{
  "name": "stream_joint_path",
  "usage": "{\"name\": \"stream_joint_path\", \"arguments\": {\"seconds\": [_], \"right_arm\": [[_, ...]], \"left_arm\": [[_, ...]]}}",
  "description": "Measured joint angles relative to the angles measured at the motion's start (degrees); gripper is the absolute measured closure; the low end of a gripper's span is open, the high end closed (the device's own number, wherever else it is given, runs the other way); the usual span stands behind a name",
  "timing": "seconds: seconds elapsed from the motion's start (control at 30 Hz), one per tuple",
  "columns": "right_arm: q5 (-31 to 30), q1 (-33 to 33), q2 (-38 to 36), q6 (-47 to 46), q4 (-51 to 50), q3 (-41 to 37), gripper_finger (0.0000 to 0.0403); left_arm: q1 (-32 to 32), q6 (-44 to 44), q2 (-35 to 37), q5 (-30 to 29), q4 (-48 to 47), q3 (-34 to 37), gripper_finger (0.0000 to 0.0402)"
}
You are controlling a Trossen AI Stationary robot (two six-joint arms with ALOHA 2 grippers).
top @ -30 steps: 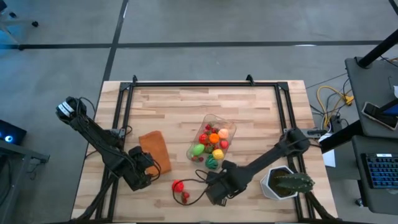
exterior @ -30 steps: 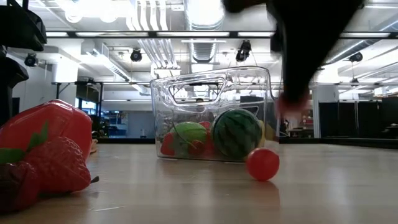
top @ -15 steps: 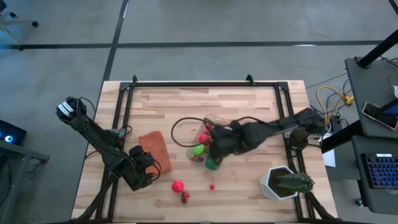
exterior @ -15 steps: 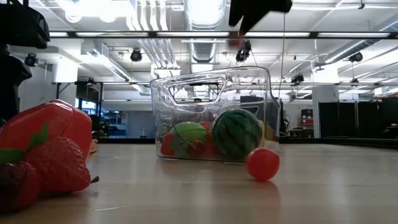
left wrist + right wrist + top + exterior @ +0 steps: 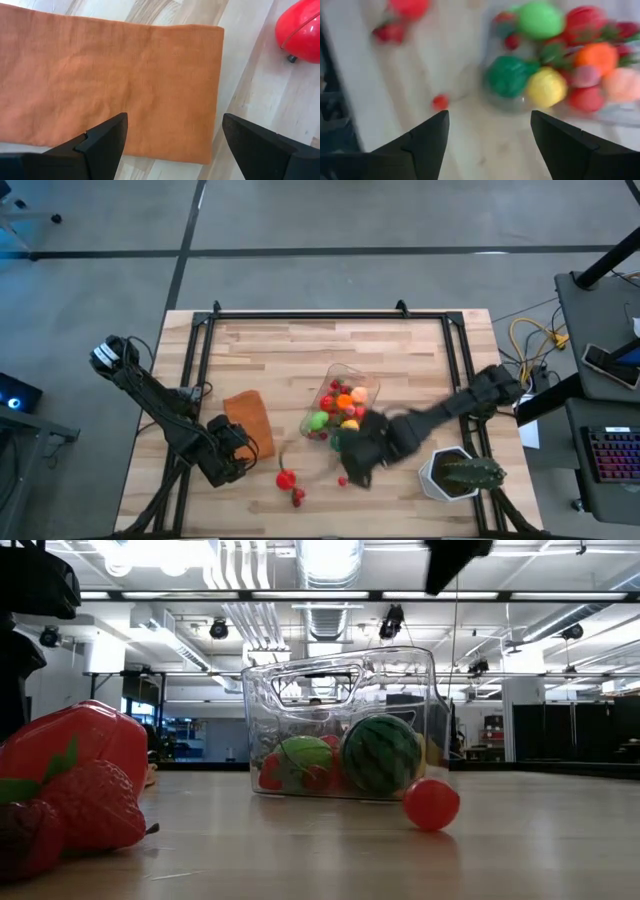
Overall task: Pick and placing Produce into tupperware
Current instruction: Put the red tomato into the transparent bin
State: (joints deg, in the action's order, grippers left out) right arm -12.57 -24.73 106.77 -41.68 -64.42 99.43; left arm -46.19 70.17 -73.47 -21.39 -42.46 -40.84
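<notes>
Spanning most of the overhead view, the wooden table (image 5: 300, 350) carried the whole job — sorting toy produce into a container. At its middle stood the clear tupperware (image 5: 365, 386), already crowded with fruit, a green watermelon (image 5: 380, 754) and a lime-green piece (image 5: 305, 753) pressed against its near wall. The right gripper (image 5: 356, 468) hung just beside the container's near end, fingers spread and empty, apparently positioned for one of the loose pieces on the boards. The left gripper (image 5: 170, 145) waited near the table's left edge, fingers (image 5: 105, 137) parted over a folded orange cloth (image 5: 249, 424), holding nothing. Outside the box lay a large red fruit (image 5: 286, 478), a small strawberry (image 5: 298, 497) beside it — and a little red ball (image 5: 431, 804) resting close to the container's wall.
</notes>
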Motion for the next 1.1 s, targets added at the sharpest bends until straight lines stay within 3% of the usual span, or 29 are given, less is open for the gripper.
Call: {"name": "stream_joint_path", "arguments": {"seconds": [0.23,0.5,0.73,1.1], "right_arm": [[-2.20,-9.39,5.62,-10.34,4.28,-0.36,0.0137],[-2.28,-10.22,10.58,-15.36,6.57,1.40,0.0140],[-5.90,-10.25,10.17,-16.86,6.20,1.41,0.0142],[-5.62,-10.25,10.00,-16.57,5.90,1.41,0.0148]], "left_arm": [[0.02,-0.56,0.00,-0.04,0.44,0.00,0.0091],[0.07,-5.30,0.00,-0.11,6.47,0.00,0.0091],[0.10,-33.12,-1.97,-0.16,24.90,-0.07,0.0091],[0.50,-49.40,-10.20,-0.02,39.69,-0.79,0.0091]]}}
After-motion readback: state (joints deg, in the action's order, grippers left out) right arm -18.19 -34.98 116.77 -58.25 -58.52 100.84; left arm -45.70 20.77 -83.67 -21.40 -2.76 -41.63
